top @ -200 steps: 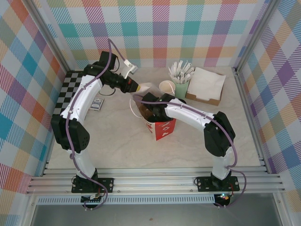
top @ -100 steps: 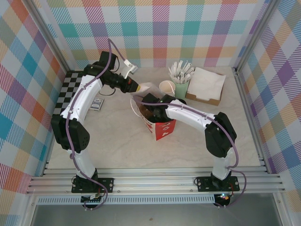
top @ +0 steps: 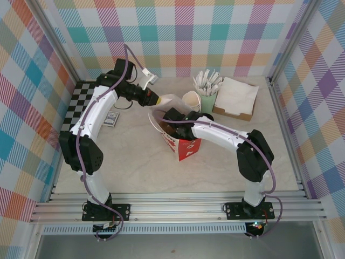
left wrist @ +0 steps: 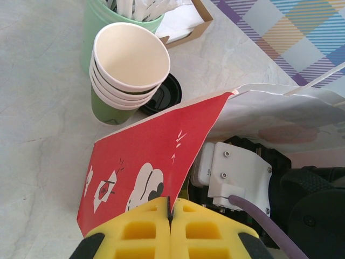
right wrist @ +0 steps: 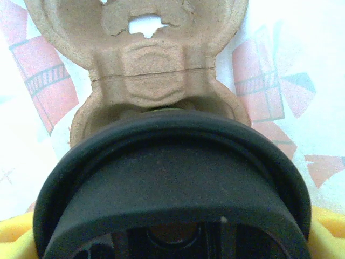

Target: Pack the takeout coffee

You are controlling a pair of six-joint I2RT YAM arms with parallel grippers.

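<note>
We note right arm (top: 226,135) shifted slightly; right claw (right wrist: 172,237) pinching takeout coffee (right wrist: 172,178) in bag (top: 186,148), left claw (left wrist: 170,216) pinching its rim; next: seat, release.

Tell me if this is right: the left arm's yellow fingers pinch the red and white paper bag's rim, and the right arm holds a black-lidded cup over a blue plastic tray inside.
Almost: the tray is not blue plastic; the right wrist view shows a brown moulded-pulp cup carrier below the black-lidded cup. The left fingers do pinch the red and white paper bag's rim.
</note>
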